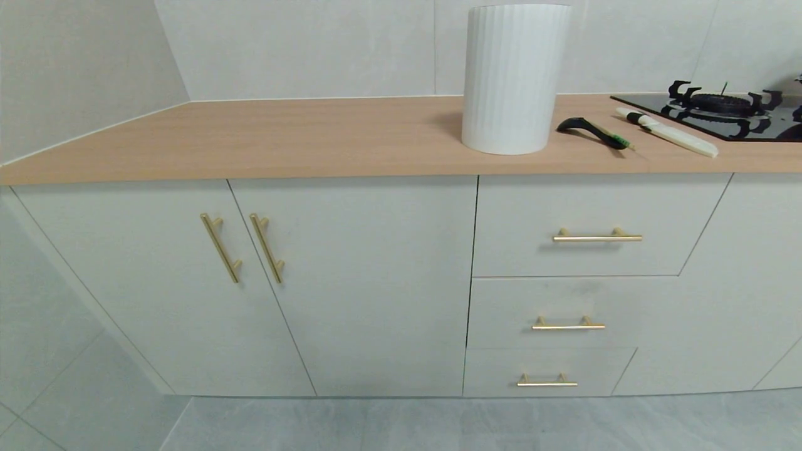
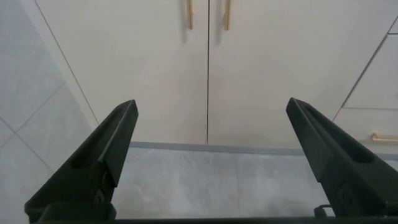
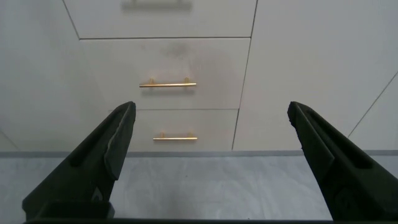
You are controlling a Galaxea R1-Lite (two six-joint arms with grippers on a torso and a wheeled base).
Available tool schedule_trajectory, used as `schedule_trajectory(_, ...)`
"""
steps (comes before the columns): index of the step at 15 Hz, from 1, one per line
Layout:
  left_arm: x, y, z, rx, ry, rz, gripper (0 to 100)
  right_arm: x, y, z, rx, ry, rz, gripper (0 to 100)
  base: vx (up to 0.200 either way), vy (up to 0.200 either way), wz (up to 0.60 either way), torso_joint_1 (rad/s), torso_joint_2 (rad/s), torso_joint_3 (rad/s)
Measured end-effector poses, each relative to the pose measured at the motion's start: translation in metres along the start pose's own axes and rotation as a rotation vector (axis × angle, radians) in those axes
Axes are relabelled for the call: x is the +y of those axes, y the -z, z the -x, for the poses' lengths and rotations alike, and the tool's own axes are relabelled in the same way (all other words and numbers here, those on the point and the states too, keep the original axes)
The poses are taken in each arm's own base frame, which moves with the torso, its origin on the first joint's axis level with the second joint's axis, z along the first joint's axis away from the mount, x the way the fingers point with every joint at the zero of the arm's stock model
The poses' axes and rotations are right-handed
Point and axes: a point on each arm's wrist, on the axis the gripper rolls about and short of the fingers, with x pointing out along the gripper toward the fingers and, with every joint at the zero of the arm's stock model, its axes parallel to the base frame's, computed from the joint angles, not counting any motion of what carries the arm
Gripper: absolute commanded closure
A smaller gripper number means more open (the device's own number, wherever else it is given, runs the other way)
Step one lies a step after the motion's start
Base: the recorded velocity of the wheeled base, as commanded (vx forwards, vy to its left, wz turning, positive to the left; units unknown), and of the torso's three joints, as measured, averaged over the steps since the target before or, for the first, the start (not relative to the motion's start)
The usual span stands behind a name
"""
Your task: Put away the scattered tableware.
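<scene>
While right pincer (image 3: pixel 211 107) gapes before drawers (image 3: pixel 168 74), knife (image 1: pixel 667 131) lies above, on countertop (image 1: pixel 282 134).

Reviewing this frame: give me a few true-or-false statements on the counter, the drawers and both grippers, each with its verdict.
1. The black-handled utensil and the white knife lie on the counter between the white ribbed container and the stove. True.
2. The top drawer is pulled open. False: all three drawers are shut.
3. The left gripper holds a utensil. False: it is open and empty, facing the cabinet doors.
4. The right gripper is open and empty, facing the lower drawers. True.
</scene>
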Motion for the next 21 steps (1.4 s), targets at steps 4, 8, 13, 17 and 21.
schedule_trajectory(4, 0.0000, -0.0002, 0.0000, -0.001, -0.001, 0.000, 0, 0.0000, 0.0000, 0.0000, 0.000, -0.001, 0.000, 0, 0.200, 0.000, 0.00, -0.001, 0.00, 0.001)
schedule_trajectory(8, 0.0000, -0.0001, 0.0000, -0.001, 0.000, 0.000, 0, 0.0000, 0.0000, 0.0000, 0.000, 0.000, 0.000, 0, 0.000, 0.000, 0.00, 0.000, 0.00, 0.000)
schedule_trajectory(13, 0.0000, 0.0000, 0.0000, 0.000, 0.000, 0.000, 0, 0.0000, 0.0000, 0.0000, 0.000, -0.001, 0.001, 0, 0.000, 0.000, 0.00, 0.000, 0.00, 0.000)
schedule_trajectory(17, 0.0000, -0.0001, 0.0000, -0.001, 0.000, 0.005, 0, 0.0000, -0.0001, -0.0001, 0.000, -0.002, 0.003, 0, 0.000, 0.000, 0.00, 0.000, 0.00, 0.000)
schedule_trajectory(21, 0.0000, -0.0001, 0.0000, -0.001, -0.001, 0.006, 0, 0.0002, -0.0015, 0.0002, -0.006, -0.008, 0.004, 0, 0.000, 0.000, 0.00, 0.000, 0.00, 0.000)
